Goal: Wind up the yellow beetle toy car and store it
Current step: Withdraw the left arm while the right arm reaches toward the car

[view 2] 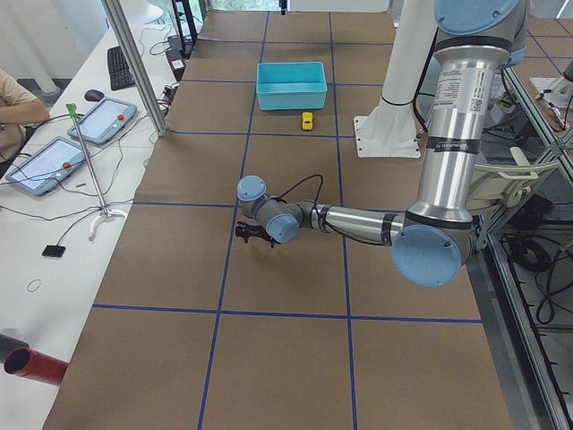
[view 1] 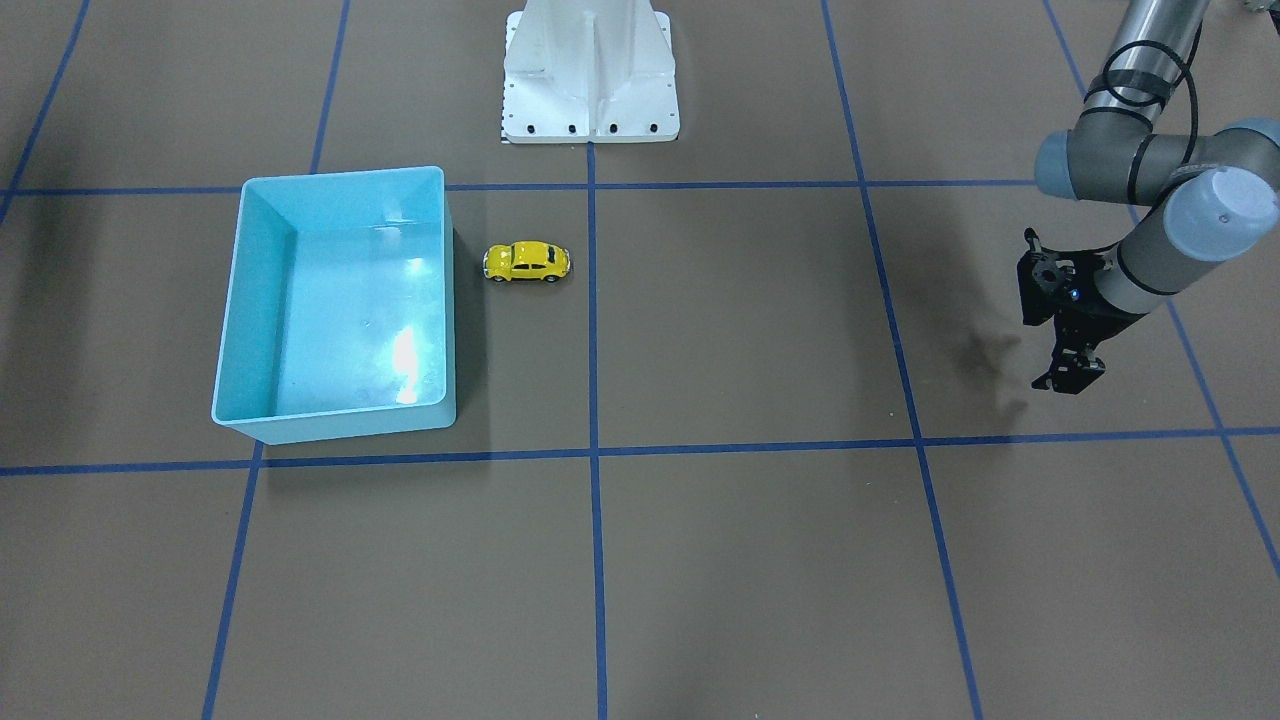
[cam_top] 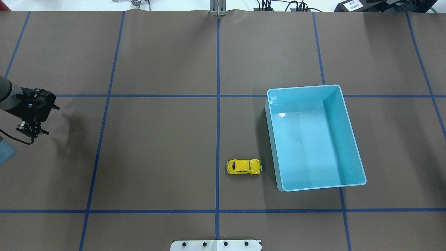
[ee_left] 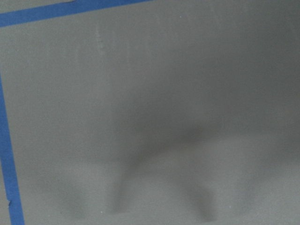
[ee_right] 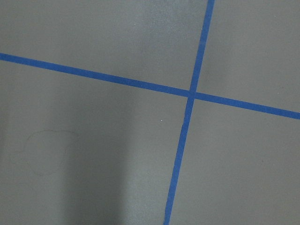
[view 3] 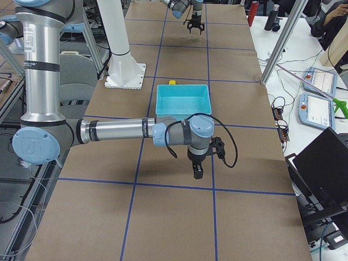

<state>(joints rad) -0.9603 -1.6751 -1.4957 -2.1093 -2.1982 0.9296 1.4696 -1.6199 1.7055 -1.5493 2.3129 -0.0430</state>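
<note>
**Car lies well right of the left gripper, end-on to the bin**

The tiny glossy yellow beetle toy car (cam_top: 243, 167) stands on the brown table (cam_top: 156, 157), just left of the light blue plastic bin (cam_top: 343, 139). Its long axis runs left-right. The left gripper (cam_top: 32, 131) hovers far to its left, jaws seemingly spread. The right gripper (view 3: 197, 169) hangs beyond the bin, and I cannot tell its jaw state.

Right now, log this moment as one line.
yellow beetle toy car: on table beside light blue bin, ungrasped | left gripper: open, far from car | right gripper: state unclear
</note>
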